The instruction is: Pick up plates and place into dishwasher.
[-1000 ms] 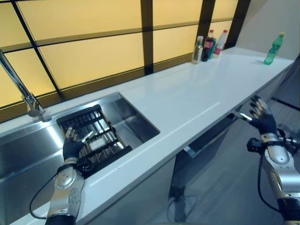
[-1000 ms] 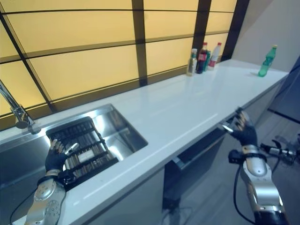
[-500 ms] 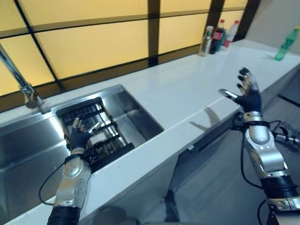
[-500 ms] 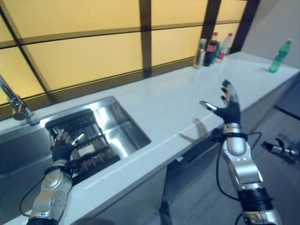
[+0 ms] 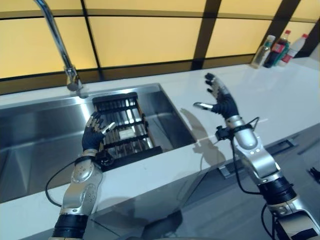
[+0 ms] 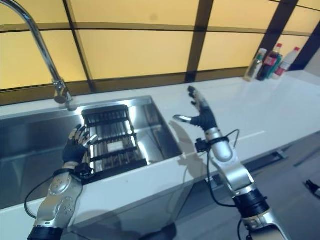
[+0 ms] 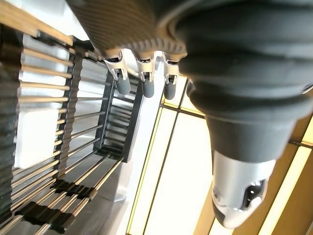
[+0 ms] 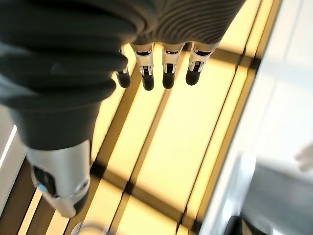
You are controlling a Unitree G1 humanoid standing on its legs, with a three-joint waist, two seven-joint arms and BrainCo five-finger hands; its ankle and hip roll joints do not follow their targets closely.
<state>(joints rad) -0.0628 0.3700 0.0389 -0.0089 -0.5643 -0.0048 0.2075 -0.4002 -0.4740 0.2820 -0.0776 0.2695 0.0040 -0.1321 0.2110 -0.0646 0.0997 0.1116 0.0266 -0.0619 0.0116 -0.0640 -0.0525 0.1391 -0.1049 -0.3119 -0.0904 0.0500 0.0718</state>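
While the left hand (image 5: 93, 136) is hovering with its fingers spread and relaxed over the near end of a black dish rack (image 5: 122, 126), it is holding nothing; the left wrist view is showing its dark-tipped fingers (image 7: 145, 87) straight above the rack's thin rods. The rack is sitting inside the right part of a stainless steel sink (image 5: 30, 145), close to the sink's right wall, and a pale flat patch is showing through its rods at the middle; whether that is a plate cannot be told. A curved chrome faucet (image 5: 60, 47) is rising at the far edge of the sink, left of the rack.

The right hand (image 5: 221, 103) is hanging raised above the white countertop (image 5: 280, 95), just right of the sink, with fingers extended and thumb held apart, gripping nothing. In the right wrist view its fingers (image 8: 167, 72) are pointing straight out toward the yellow window panels (image 5: 145, 32) with dark frames that are running along the far side of the counter. Four bottles (image 5: 278, 47) are standing together at the far right of the countertop against the window. Below the counter's near edge, at the right, a dark gap of a slightly open dishwasher door (image 5: 280, 150) is showing.
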